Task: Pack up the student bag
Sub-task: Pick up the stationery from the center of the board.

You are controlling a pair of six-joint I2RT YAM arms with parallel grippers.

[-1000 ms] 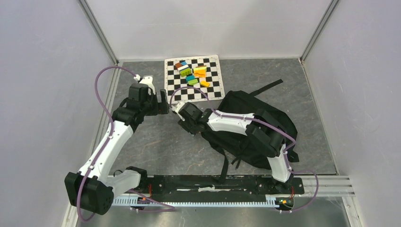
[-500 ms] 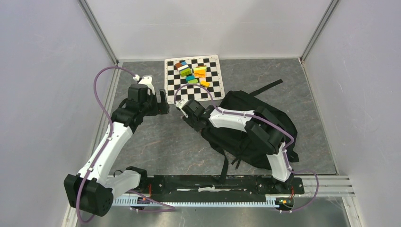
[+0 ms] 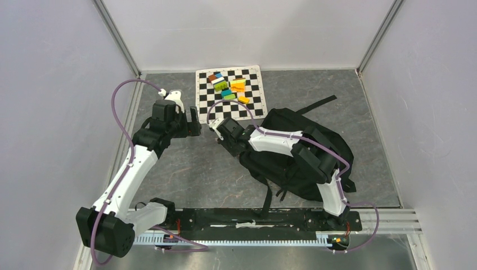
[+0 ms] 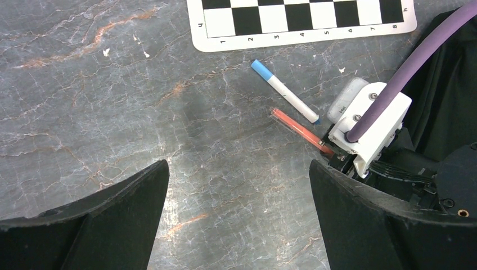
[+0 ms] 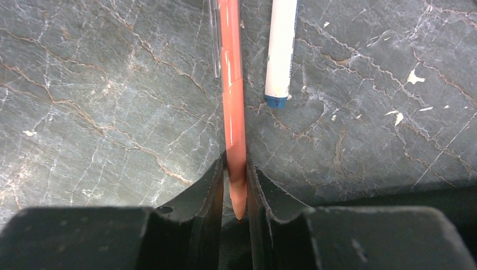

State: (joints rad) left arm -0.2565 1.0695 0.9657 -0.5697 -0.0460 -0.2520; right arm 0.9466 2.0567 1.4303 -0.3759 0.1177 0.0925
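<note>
The student bag, a large black backpack, lies on the table's right side under my right arm; its fabric also fills the right edge of the left wrist view. A red pen lies on the stone-patterned table just left of the bag, its tip pinched between the jaws of my right gripper. The left wrist view shows the same red pen running into that gripper. A white pen with a blue cap lies beside it, untouched. My left gripper hovers open over bare table nearby.
A black-and-white checkered mat lies at the back centre with several small coloured blocks on it. The bag's straps trail toward the near rail. Grey walls enclose the table on three sides.
My right gripper has shifted slightly toward the mat and its jaws have closed in on the red pen. The left arm has not moved.
</note>
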